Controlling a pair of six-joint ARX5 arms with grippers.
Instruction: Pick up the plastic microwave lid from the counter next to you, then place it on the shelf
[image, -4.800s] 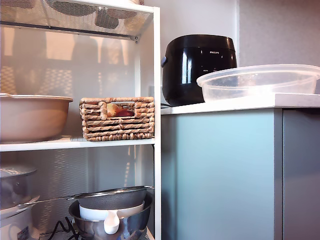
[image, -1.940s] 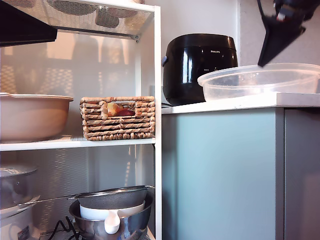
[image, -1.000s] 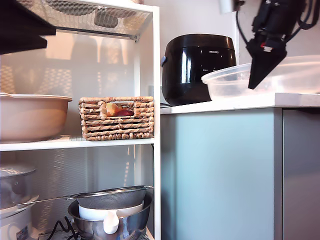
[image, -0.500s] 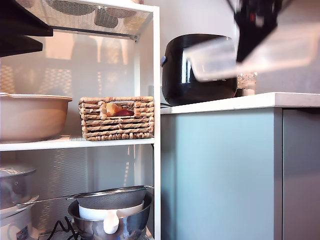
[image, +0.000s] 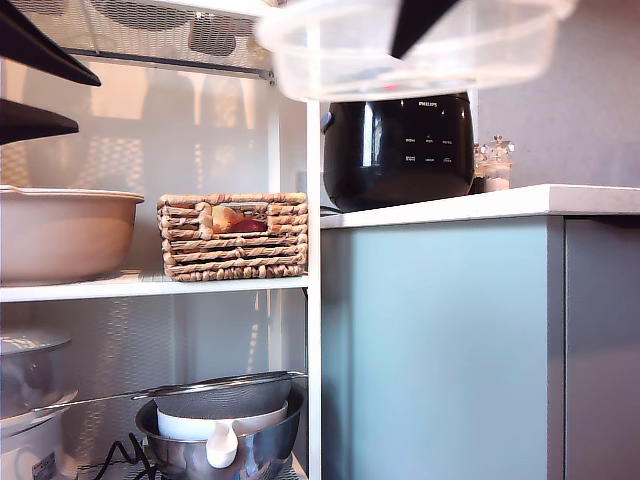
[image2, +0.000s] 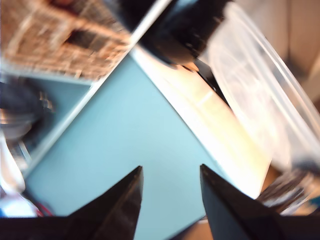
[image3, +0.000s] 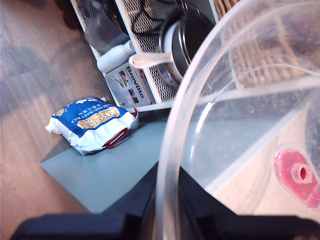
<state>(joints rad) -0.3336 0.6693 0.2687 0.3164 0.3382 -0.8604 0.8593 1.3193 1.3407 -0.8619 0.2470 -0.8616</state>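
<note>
the second claw (image3: 167, 220) is clamped on the plastic microwave lid (image: 420, 45), already lifted clear of the tabletop (image: 480, 205) but not yet on the shelf (image: 150, 288), while the first claw (image2: 170, 200) hangs apart, empty.

The room is bright with soft daylight. In the exterior view the black cooker (image: 400, 150) shows shiny white glare. The first wrist view is smeared with blur, and the counter (image2: 220, 125) glows washed out. The second wrist view is sharper.
</note>
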